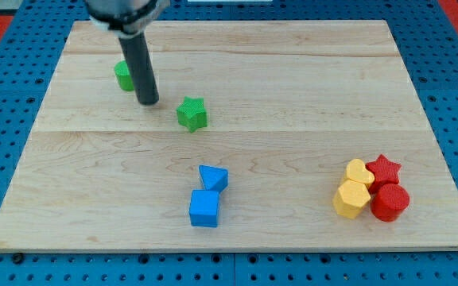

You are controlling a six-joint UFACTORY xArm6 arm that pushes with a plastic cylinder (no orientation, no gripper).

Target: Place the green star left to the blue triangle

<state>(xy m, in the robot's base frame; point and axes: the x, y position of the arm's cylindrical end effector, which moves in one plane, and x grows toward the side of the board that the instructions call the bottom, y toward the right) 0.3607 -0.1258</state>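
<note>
While you look at green star (191,114), note my tip (149,102) sits near, toward view's left of it, not touching. No pincer on rod, so nothing to open or close. Blue triangle (213,178) lies well below star, slightly right; blue cube (204,208) touches it.

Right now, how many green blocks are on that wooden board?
2. The green star sits near the middle, just right of my tip. Another green block sits at the view's upper left, partly hidden behind the rod.
</note>
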